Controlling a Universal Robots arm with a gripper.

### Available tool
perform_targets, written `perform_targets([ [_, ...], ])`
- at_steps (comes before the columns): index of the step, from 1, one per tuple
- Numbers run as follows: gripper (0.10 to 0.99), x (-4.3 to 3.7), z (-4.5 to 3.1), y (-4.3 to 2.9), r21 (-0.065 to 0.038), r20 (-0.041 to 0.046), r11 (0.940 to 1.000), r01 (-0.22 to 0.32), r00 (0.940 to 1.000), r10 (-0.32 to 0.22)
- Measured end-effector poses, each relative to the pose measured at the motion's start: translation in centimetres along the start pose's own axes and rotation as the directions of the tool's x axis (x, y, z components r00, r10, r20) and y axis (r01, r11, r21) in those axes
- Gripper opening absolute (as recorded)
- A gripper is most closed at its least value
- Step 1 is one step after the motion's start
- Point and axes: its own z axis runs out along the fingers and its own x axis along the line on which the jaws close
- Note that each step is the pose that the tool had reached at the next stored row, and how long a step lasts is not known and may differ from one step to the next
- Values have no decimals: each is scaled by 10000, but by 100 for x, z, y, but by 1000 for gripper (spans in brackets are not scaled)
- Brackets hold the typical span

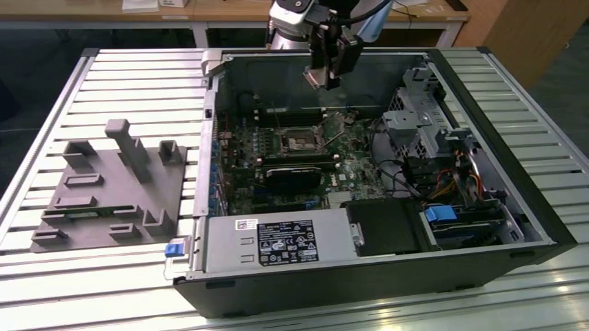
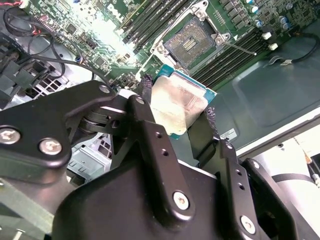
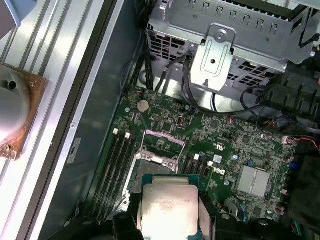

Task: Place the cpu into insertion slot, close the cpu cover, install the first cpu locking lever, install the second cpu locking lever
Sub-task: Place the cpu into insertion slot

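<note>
While the open PC case (image 1: pixel 387 272) lay on the slatted counter (image 1: pixel 120 76), its green board (image 1: pixel 245 148) faced up w/ the slot (image 2: pixel 191 42) bare. Pincer (image 2: pixel 177 100) hung well above it, clamped on the cpu (image 2: pixel 176 111) by two opposite edges; slot sat below, slightly toward the exterior view's left.

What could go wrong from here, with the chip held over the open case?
1. The gripper pinches the cpu by two opposite edges only, above the board. A slip could drop it onto the open insertion slot.
2. It is hard to tell whether the cpu's edges line up with the slot's frame. Lowered askew, it might seat crooked.
</note>
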Motion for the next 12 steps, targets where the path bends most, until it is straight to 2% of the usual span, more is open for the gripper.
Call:
perform_targets([
  [6,537,3,3,0,-8,38,9991,-417,9991,417],
  [12,537,5,7,0,-22,82,9956,-933,9956,933],
])
